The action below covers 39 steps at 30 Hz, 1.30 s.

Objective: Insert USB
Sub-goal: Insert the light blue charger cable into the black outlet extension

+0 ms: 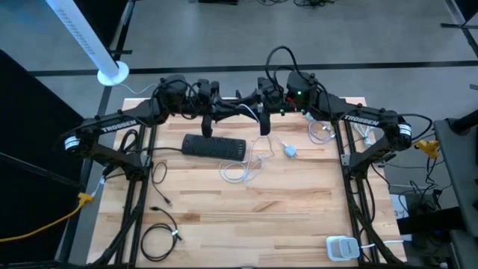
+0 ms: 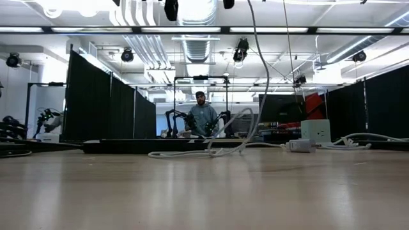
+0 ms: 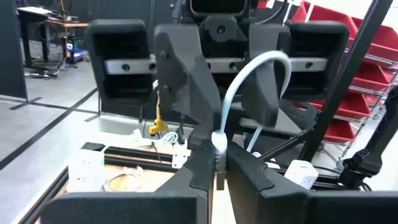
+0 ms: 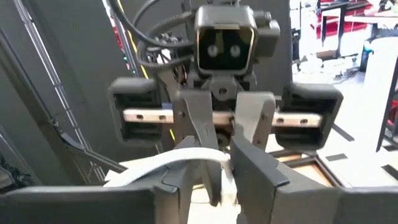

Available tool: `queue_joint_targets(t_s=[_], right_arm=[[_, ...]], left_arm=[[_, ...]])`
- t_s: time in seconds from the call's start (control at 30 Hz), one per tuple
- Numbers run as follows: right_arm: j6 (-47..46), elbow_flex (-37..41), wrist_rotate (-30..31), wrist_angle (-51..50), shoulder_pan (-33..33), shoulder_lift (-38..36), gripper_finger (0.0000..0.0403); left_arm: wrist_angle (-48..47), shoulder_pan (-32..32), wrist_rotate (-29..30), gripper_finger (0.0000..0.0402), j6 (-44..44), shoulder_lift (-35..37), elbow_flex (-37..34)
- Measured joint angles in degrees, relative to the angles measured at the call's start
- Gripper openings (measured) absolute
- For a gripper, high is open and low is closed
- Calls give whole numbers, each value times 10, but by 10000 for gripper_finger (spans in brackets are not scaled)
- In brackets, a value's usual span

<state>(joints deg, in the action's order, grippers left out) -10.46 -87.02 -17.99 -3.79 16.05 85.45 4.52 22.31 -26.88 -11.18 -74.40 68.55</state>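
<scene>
Seen from above, the left gripper (image 1: pixel 240 112) and right gripper (image 1: pixel 263 123) meet above the tabletop's far edge, sharing a white USB cable (image 1: pixel 246 168) whose slack falls beside a black power strip (image 1: pixel 214 146). From table height, the hanging cable (image 2: pixel 252 96) and its loops on the wood show. The strip (image 2: pixel 128 145) lies behind them and a person (image 2: pixel 203 118) sits far back. In the left wrist view, the left fingers (image 3: pixel 199 174) are clenched on the cable's plug end. In the right wrist view, the right fingers (image 4: pixel 255 168) are still closing around the same cable. The plug could twist or slip as the right fingers close, spoiling its alignment. The trailing slack could also snag on the strip.
</scene>
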Motion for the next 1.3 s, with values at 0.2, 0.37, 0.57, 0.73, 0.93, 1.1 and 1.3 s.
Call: queue_joint_targets(t_s=[0.2, 0.37, 0.57, 0.73, 0.93, 1.1, 1.3], right_arm=[[21, 0, 1, -11, 0, 0, 59], [21, 0, 2, -12, 2, 0, 43], [26, 0, 1, -13, 6, 0, 5], [26, 0, 2, -14, 8, 0, 2], [29, 0, 17, -15, 7, 0, 1], [32, 0, 22, -17, 9, 0, 1], [52, 0, 26, -13, 9, -4, 0]], left_arm=[[0, 0, 4, 17, -1, 2, 0], [-1, 0, 4, 17, -2, 4, 0], [-1, 1, 4, 17, -2, 6, 0], [-1, 1, 4, 17, 2, 7, 0], [-18, 1, 6, 91, 2, 18, 0], [-75, 2, 10, 176, 35, 46, 0], [-156, 2, 88, 236, 73, 110, 0]])
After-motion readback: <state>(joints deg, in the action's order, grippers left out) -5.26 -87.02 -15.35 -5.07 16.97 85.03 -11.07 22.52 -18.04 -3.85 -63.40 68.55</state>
